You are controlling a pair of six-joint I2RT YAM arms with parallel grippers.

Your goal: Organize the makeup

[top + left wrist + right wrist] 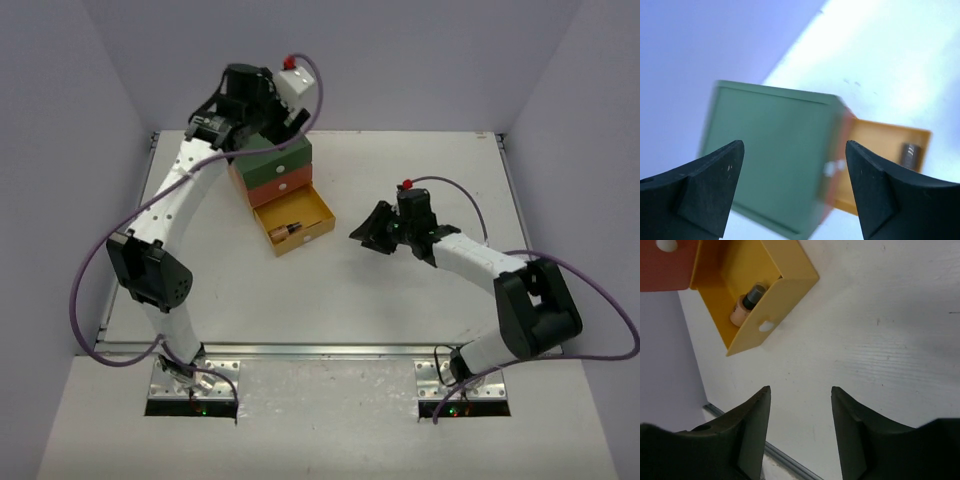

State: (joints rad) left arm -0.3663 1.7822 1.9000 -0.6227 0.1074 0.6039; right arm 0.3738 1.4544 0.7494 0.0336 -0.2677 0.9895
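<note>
Across a white worktop (400, 300) boxed in on three sides by pale lilac walls (420, 60), a drawer box (270, 158) stands toward the rear left. It is green on top and orange in the middle, with its yellow drawer (322, 212) pulled out toward the centre. One small bottle (285, 230), brownish with a dark cap, lies on its side in that drawer, close behind the front wall.

The left arm (170, 210) arches up from its base to the box, and the left jaws hang above the green top, spread wide and holding nothing. The right arm (480, 260) reaches in low from the right. The right jaws stand part open over bare worktop, empty and well apart from the drawer.

Only the overhead camera takes in both arms and the whole surface. The left wrist camera gives a blurred look down on the green top; the yellow drawer juts out beyond it, with a dark shape inside too smeared to name. The right wrist camera shows the finger hole (766, 326) in the drawer's front, the bottle's tan body and the orange drawer front (665, 270) above.

A metal rail (320, 350) runs along the near edge. Bare white surface spreads in front of the drawer and across the right half to the far right edge.
</note>
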